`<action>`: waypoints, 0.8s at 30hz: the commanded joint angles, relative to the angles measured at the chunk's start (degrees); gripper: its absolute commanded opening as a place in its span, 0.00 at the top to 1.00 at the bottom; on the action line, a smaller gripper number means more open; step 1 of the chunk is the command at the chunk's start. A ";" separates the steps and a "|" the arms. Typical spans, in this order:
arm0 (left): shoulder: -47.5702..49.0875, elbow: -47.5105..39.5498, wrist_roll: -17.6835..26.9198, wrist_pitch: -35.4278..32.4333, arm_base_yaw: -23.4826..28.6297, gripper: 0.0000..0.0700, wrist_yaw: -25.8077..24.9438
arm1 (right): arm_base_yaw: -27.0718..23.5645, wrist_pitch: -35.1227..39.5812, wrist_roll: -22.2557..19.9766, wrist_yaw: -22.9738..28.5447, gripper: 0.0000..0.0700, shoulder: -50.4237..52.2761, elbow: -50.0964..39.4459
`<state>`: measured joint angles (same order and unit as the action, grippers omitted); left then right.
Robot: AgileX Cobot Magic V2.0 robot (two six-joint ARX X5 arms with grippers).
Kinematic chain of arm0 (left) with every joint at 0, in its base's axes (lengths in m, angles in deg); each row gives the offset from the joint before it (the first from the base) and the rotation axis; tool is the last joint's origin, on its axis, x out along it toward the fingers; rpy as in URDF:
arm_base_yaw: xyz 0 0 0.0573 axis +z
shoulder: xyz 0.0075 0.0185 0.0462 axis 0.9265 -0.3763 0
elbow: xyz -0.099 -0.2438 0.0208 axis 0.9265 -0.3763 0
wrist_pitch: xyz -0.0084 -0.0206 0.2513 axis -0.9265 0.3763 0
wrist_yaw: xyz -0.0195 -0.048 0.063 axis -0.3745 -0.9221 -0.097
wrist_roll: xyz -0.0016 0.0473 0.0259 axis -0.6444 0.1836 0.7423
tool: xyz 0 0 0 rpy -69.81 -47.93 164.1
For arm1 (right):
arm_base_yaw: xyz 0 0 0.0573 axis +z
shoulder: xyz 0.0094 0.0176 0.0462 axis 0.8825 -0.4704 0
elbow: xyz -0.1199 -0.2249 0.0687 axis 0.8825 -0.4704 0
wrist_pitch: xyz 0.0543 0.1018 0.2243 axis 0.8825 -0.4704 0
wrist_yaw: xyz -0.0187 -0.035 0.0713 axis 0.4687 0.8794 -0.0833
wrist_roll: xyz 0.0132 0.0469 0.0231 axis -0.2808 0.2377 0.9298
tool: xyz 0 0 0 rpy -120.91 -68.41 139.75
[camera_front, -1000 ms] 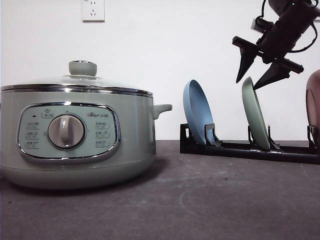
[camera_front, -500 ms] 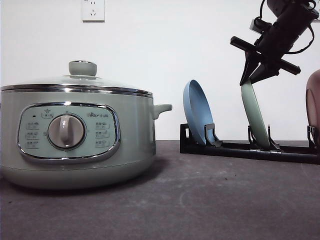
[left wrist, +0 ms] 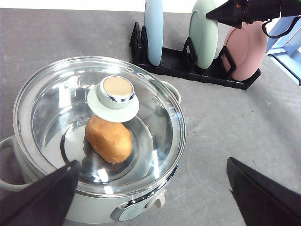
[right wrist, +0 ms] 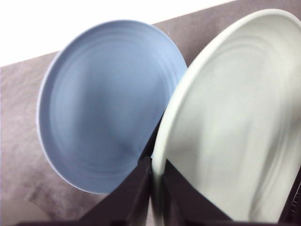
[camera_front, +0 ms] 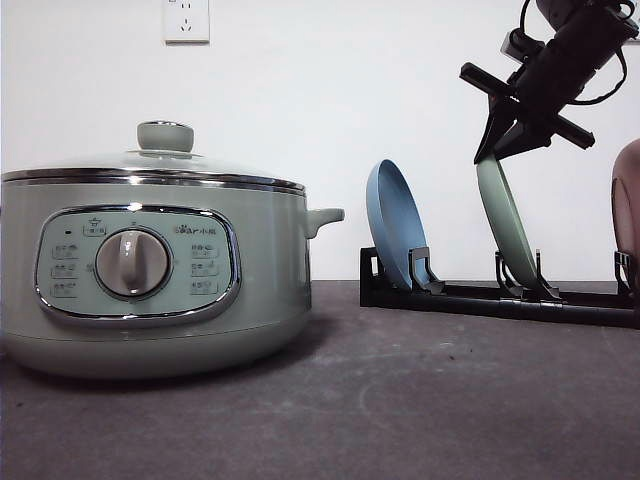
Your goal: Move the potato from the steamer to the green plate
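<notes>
Potato (left wrist: pixel 108 139), oval and orange-brown, lies on the shiny floor of the pale sage-green electric steamer (camera_front: pixel 150 270), under the closed glass lid with its green knob (left wrist: pixel 113 96). Nearest the steamer, above its lid, hangs the left gripper (left wrist: pixel 155 188), fingers spread wide and released, gripping nothing.

Well to the right of the steamer and farther back, a black wire rack (camera_front: pixel 500 295) holds a blue round plate (camera_front: pixel 395 225), then the pale mint-green round plate (camera_front: pixel 505 225), then a pink plate (left wrist: pixel 244 52) farthest from the steamer, all on edge. The right gripper (camera_front: pixel 497 152) is clenched on the green plate's top rim; the wrist view shows the rim pinched between its fingers (right wrist: pixel 136 190).

The likely trouble is the thin pinch on a smooth, tilted rim: the plate could swivel or slip as it leaves the slot. Its lower edge may also catch the rack's upright posts and drag the rack, or it may swing against the blue plate standing just beside it. A straight lift out of the slot looks safest.

Between steamer and rack the grey tabletop (camera_front: pixel 420 400) is bare, giving room to lay the plate flat. The lid must come off before the potato can be reached.
</notes>
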<state>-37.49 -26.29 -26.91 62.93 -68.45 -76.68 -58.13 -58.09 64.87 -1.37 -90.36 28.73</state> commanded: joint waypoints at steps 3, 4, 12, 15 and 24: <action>-0.31 1.22 0.37 -0.32 -0.11 0.09 -0.46 | 0.18 2.26 0.27 -1.78 0.99 2.70 1.38; -0.31 1.22 0.37 -0.38 -0.11 0.09 -0.46 | 0.18 2.40 0.47 -2.06 0.99 3.29 1.38; -0.31 1.22 0.40 -0.48 -0.11 0.09 -0.46 | 0.39 2.23 0.59 -5.47 0.99 9.14 1.38; -0.31 1.22 0.52 -0.49 -0.11 0.09 -0.46 | 1.22 1.36 0.53 -7.57 0.99 12.08 1.38; -0.31 1.22 0.52 -0.52 -0.11 0.09 -0.46 | 6.08 -10.22 -8.63 -8.56 0.99 21.79 1.38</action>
<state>-37.49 -26.29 -26.91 62.88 -68.45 -76.68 -52.53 -67.63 60.37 -10.15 -68.39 28.73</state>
